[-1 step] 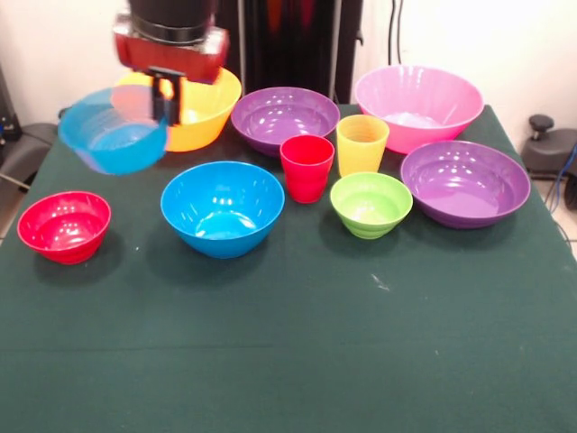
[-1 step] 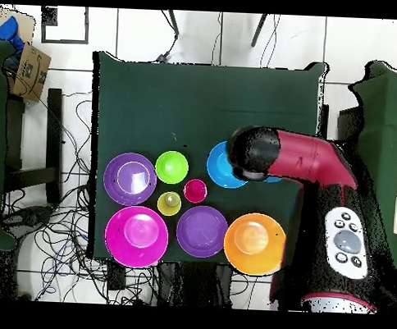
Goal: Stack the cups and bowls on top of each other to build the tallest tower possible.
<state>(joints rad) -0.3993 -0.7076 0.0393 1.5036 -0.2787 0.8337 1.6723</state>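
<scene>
My gripper (image 1: pixel 164 104) hangs at the far left of the front view, shut on the rim of the small blue bowl (image 1: pixel 113 133), which is lifted off the table and tilted. On the cloth stand the red cup (image 1: pixel 306 168) and yellow cup (image 1: pixel 361 142), side by side. Around them sit a medium blue bowl (image 1: pixel 223 208), a small red bowl (image 1: pixel 65 225), a lime green bowl (image 1: pixel 370 205), two purple bowls (image 1: pixel 285 116) (image 1: pixel 465 183), a large yellow bowl (image 1: pixel 203 113) and a large pink bowl (image 1: pixel 418 106). No tower stands. In the overhead view the arm (image 2: pixel 288 156) hides the gripper and the held bowl.
The green tablecloth (image 1: pixel 297 352) has open room along its near half in the front view. Seen from above, cables and a cardboard box (image 2: pixel 27 69) lie on the floor beside the table, and the medium blue bowl (image 2: pixel 220 169) peeks out from under the arm.
</scene>
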